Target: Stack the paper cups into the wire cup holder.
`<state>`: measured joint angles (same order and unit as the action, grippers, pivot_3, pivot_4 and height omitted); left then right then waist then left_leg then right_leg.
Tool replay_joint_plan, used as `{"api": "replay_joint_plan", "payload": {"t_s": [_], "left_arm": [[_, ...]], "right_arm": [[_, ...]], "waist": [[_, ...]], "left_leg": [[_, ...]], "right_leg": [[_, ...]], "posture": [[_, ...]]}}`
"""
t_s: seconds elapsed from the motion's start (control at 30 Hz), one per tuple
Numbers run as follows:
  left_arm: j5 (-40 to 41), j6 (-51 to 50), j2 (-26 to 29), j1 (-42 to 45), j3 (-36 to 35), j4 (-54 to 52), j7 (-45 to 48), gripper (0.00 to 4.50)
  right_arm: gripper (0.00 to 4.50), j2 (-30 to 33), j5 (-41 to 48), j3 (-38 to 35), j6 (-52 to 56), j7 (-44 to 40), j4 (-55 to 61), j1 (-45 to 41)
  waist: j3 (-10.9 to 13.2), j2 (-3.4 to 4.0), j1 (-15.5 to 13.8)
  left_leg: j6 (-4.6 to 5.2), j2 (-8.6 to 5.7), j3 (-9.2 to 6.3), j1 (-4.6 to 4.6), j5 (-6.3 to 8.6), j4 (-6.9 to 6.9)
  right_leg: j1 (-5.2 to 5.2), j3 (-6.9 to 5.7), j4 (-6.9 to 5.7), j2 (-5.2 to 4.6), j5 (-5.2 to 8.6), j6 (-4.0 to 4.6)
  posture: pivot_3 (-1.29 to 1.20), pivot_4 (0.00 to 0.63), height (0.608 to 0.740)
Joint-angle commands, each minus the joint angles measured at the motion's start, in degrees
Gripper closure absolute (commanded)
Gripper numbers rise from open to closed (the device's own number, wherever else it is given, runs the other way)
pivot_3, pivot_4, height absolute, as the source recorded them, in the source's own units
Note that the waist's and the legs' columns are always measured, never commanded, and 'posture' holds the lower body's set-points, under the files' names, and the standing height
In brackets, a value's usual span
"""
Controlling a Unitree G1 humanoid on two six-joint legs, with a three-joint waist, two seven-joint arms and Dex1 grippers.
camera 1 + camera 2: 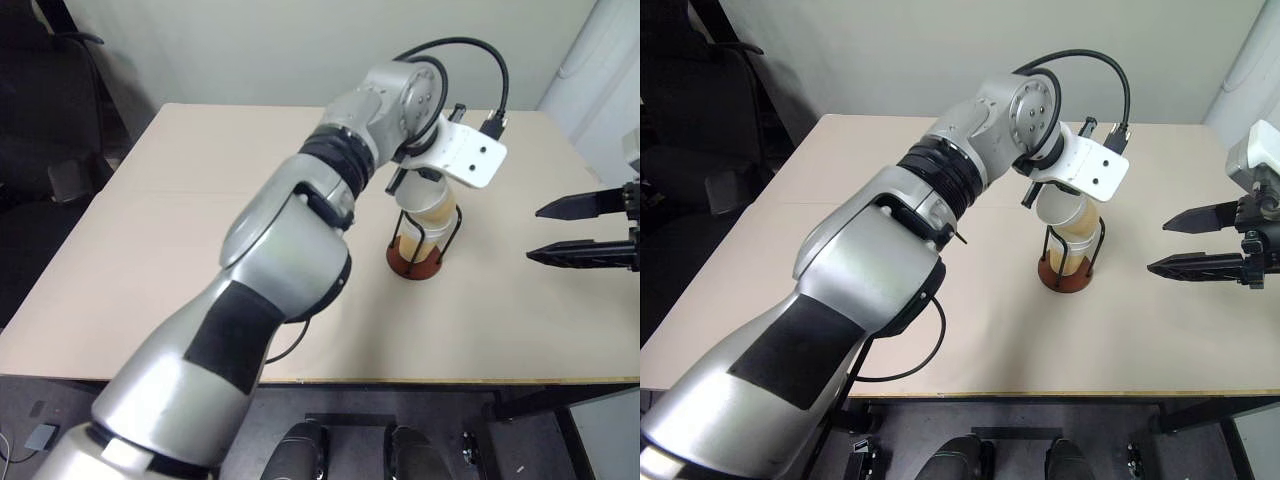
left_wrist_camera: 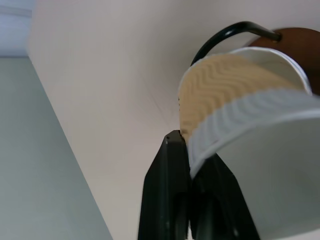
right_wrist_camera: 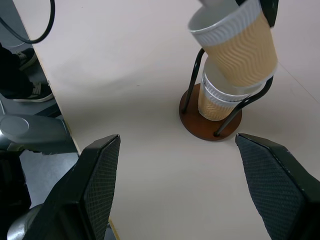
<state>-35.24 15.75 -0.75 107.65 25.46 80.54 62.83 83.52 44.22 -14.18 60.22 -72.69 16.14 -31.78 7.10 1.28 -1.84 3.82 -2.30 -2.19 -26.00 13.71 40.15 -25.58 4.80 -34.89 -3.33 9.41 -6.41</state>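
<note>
The wire cup holder (image 3: 212,117) is standing right of centre in the head views, its round brown base resting on the tabletop (image 1: 200,230). Three paper cups are showing: two nested upright inside the wires (image 3: 220,102), and a third (image 3: 240,42) tilting above them, its bottom apparently sitting in the stack, though the wrist hides part of it. The left gripper (image 2: 192,185) is reaching in from the lower left, its fingers pressing together on that tilted cup's rim. The right gripper (image 1: 585,232) is hovering at the right edge, well apart from the holder, jaws spread wide and holding nothing.
</note>
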Motion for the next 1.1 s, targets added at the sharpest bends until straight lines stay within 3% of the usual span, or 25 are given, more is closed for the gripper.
{"api": "replay_joint_plan", "payload": {"t_s": [0.03, 0.43, 1.1], "left_arm": [[1.4, -1.9, 0.7, 2.9, -1.6, -0.9, 2.6, 4.49], [3.1, -6.5, 0.0, 3.1, -3.3, -0.9, 8.1, 4.49], [-1.0, -6.5, -0.1, 2.1, 0.8, -0.6, 5.8, 4.49]], "right_arm": [[0.74, 1.7, 0.0, -0.7, -0.7, -0.4, 0.1, -0.8], [0.74, 1.4, 1.5, -2.5, 1.3, 0.0, 2.5, 1.4], [0.74, 0.3, 4.3, -5.2, 3.7, 3.3, 5.7, 3.9]], "waist": [[0.0, 0.0, 0.0], [0.0, 0.0, 0.0], [0.0, 0.0, 0.0]], "left_leg": [[-0.01, 0.0, 0.0, 0.0, 0.02, 0.0], [-0.05, 0.01, 0.0, -0.01, 0.03, 0.0], [-0.07, 0.01, 0.0, 0.0, 0.04, 0.01]], "right_leg": [[0.0, 0.0, 0.0, 0.0, 0.0, 0.0], [-0.01, 0.0, 0.0, 0.0, 0.04, 0.0], [-0.01, 0.01, -0.01, 0.0, 0.07, -0.04]], "posture": [[0.0, 0.15, 0.74], [0.0, 0.15, 0.74], [0.0, 0.15, 0.74]]}}
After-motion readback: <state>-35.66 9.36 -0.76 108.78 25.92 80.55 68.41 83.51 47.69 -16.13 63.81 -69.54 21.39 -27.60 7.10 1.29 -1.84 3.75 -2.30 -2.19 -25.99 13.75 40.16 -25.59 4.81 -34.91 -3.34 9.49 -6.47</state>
